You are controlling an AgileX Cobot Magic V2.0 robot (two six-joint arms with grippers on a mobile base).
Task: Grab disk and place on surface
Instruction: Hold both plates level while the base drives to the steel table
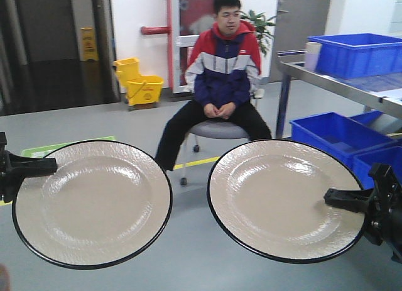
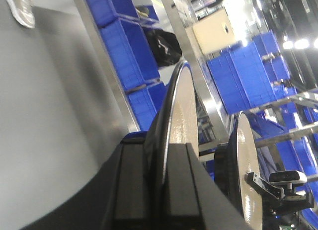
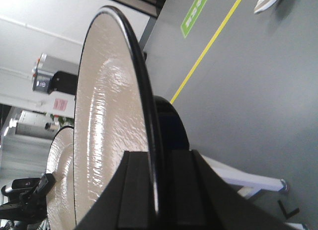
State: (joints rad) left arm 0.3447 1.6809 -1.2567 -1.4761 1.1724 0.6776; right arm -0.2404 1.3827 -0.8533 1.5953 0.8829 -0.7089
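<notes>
**A:** Front cam: left claw and right claw each clamp a beige black-rimmed plate by its rim, left plate and right plate, both midair above the floor.

**B:** Left wrist cam: only the edge is pinched. Right wrist: same. Glossy glaze, so a jolt could slip one, I reckon.

Shows grey floor with yellow line, white wall, mop bucket, man on stool, steel table, blue bins.
</notes>
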